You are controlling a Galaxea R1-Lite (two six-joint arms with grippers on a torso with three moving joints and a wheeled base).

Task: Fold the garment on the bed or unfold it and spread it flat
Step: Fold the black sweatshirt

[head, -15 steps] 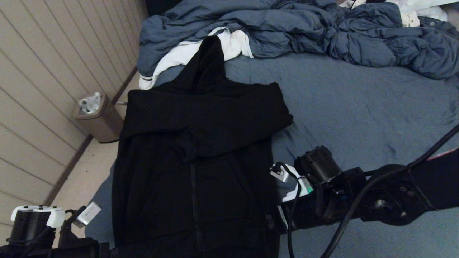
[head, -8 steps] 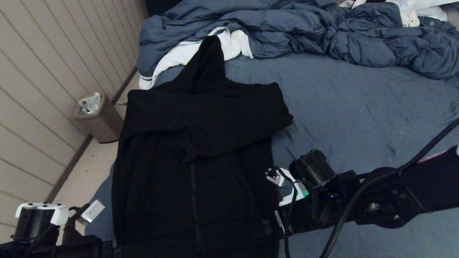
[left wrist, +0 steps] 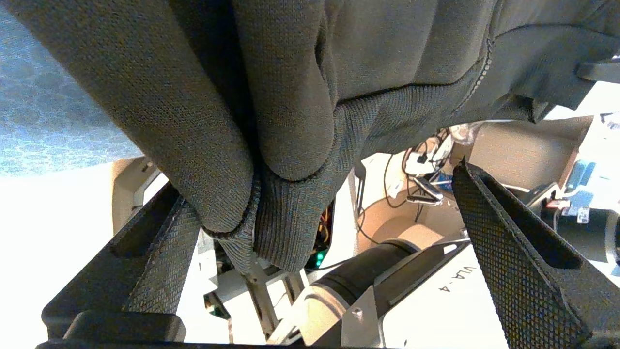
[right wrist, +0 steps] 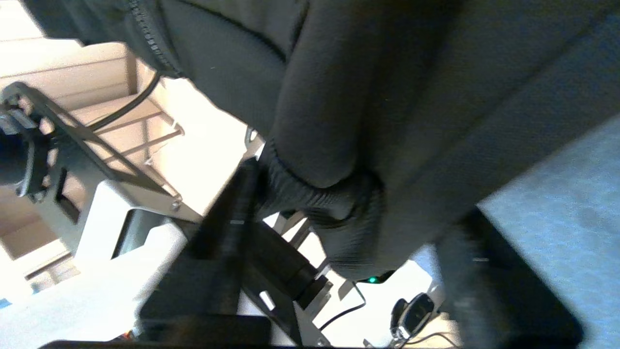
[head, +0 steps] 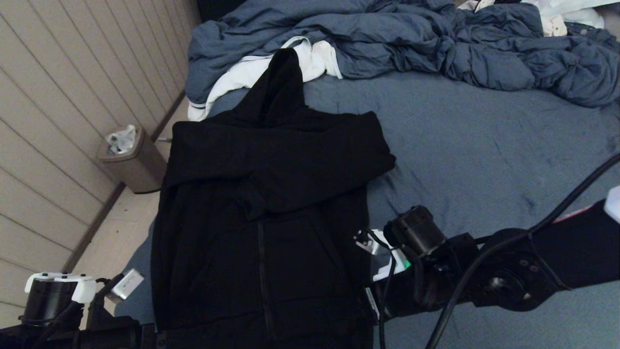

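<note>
My left gripper (left wrist: 310, 252) jaws gape beneath the garment's (head: 261, 203) limp ribbed hem at the bed's (head: 484, 145) near edge; right gripper (right wrist: 348, 271) jaws straddle it, unclosed.

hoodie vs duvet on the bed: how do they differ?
Colour: the hoodie is black, the duvet blue-grey.
Pose: the hoodie lies flat with its sleeves folded across the chest; the duvet is bunched in a rumpled heap.
Place: the hoodie is at the near left of the bed, the duvet along the far end.
Both rest on the bed.
</note>
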